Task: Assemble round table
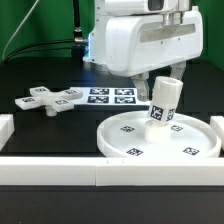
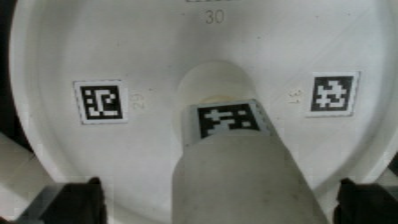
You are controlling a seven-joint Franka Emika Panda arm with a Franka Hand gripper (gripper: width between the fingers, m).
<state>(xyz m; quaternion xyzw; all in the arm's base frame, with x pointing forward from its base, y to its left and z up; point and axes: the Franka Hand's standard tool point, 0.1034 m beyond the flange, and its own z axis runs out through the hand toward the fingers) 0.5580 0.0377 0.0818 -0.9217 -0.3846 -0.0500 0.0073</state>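
Note:
The large rimmed round disc (image 1: 118,146) lies flat at the exterior view's right and fills the wrist view (image 2: 169,50). The short thick leg (image 1: 163,106) stands on the disc's middle, leaning a little, and shows tagged in the wrist view (image 2: 235,165). My gripper (image 1: 158,88) hangs over the leg's top. In the wrist view the gripper (image 2: 222,205) is open, with its dark fingers (image 2: 75,205) on either side of the leg and gaps showing. The cross-shaped base (image 1: 50,99) lies flat at the exterior view's left, apart from both.
The marker board (image 1: 112,96) lies between the base and the disc, behind them. Long white border bars run along the front (image 1: 100,176) and the exterior view's left (image 1: 5,126). The table surface is black.

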